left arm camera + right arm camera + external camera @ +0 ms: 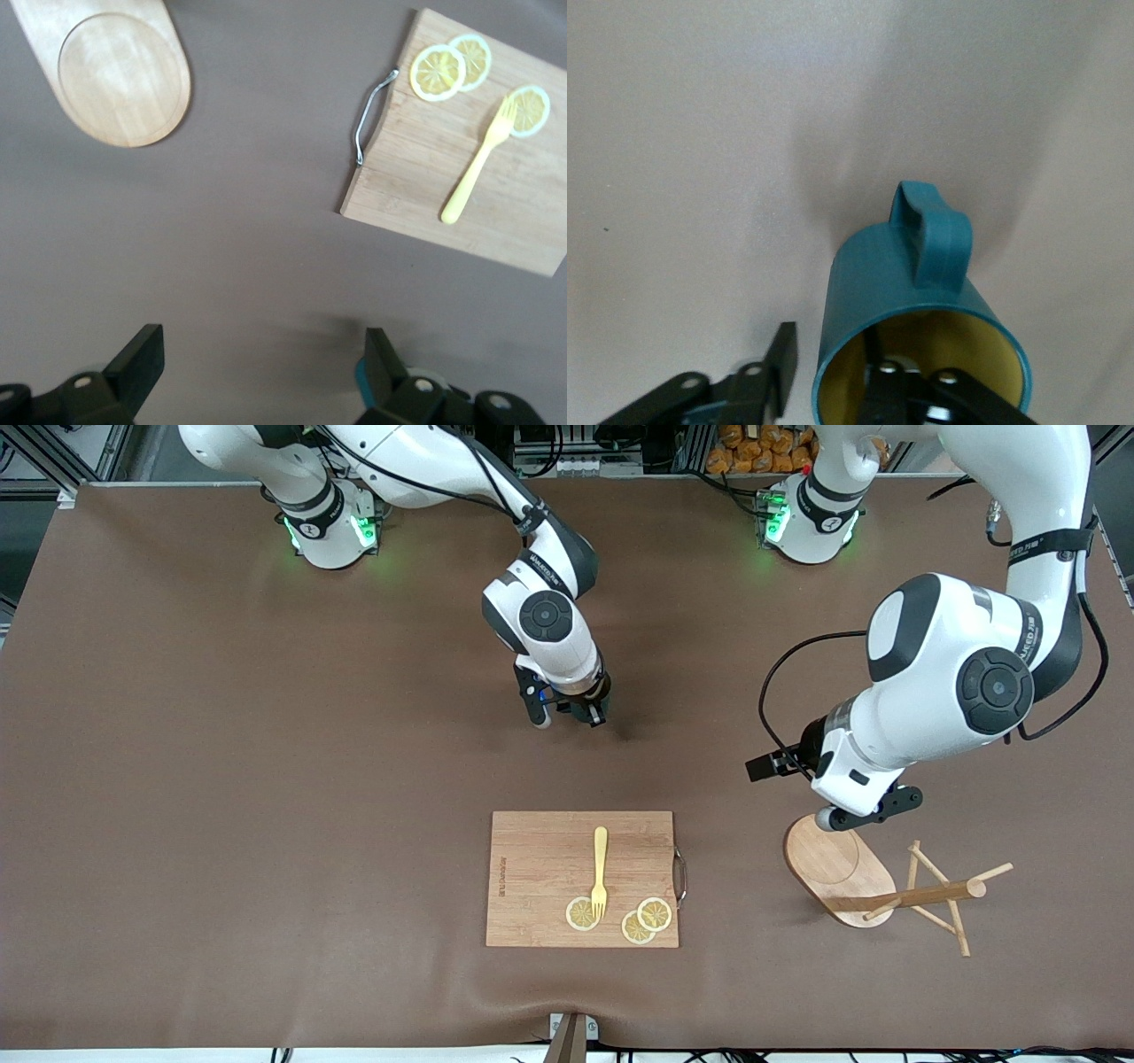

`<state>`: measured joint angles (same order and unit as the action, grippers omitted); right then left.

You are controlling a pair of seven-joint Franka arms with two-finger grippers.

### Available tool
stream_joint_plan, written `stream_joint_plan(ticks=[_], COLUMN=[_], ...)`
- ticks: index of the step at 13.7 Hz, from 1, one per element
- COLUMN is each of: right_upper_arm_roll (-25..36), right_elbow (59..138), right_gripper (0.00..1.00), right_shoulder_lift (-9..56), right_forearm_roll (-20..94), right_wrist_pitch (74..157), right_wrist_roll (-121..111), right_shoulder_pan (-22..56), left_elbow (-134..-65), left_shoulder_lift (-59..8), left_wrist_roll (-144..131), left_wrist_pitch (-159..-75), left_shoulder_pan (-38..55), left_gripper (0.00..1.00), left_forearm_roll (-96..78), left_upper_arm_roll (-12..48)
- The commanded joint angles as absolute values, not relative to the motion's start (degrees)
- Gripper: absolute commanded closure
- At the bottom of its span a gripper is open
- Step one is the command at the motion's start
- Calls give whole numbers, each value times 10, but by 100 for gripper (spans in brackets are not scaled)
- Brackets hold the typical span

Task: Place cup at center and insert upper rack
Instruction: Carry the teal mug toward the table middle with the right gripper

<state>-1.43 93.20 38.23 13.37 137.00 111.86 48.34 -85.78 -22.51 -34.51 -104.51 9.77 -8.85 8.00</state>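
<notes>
The dark teal cup (895, 274), yellowish inside, stands on the brown mat near the table's middle, its handle turned away from the wrist. My right gripper (828, 372) straddles its rim, one finger inside and one outside with a small gap to the wall, so it is open. In the front view the right gripper (571, 713) hides the cup. The upper rack (921, 895) stands upright toward the left arm's end, its oval base (120, 75) flat on the mat. My left gripper (864, 812) hangs open and empty over the mat just beside that base.
A rectangular wooden cutting board (580, 877) with a metal handle lies nearer the front camera than the cup. On it are a yellow fork (600, 868) and three lemon slices (582, 912). The brown mat (266, 779) covers the whole table.
</notes>
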Motion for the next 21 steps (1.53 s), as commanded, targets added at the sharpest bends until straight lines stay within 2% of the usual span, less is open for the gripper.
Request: stream_joint_plan(ticks=[1,2,3,5,9,14,21], right_upper_arm_roll=[-10,-9,-8,-5,0,-4,-6], right_elbow=[917,917,917,915,877,874,862], right_gripper=[19,4,0,0,0,0,0], right_shoulder_lift=[391,389,384,379,360,321,264], right_forearm_roll=[138,138,137,137,138,147,149], right_wrist_pitch=[1370,1368,1366,1348,1255,1181,1050], right_wrist_roll=[1133,1134,1133,1130,1119,1072,879], right_shoulder_pan=[486,483,482,473,439,387,295], left_elbow=[-853,-853,-853,-852,-836,-836,-836], left_shoulder_lift=[-226,-226,-227,-236,-241,-248,-264], left_wrist_roll=[-410,-428,-442,-471,-575,-731,-880], left_wrist_pitch=[-1048,-1048,-1049,-1064,-1070,-1133,-1186], left_shoulder_pan=[103,105,106,111,157,180,229], left_gripper=[0,0,0,0,0,0,0], left_forearm_roll=[-92,-93,-93,-95,-91,-91,-91], left_upper_arm_roll=[80,80,80,87,85,84,81])
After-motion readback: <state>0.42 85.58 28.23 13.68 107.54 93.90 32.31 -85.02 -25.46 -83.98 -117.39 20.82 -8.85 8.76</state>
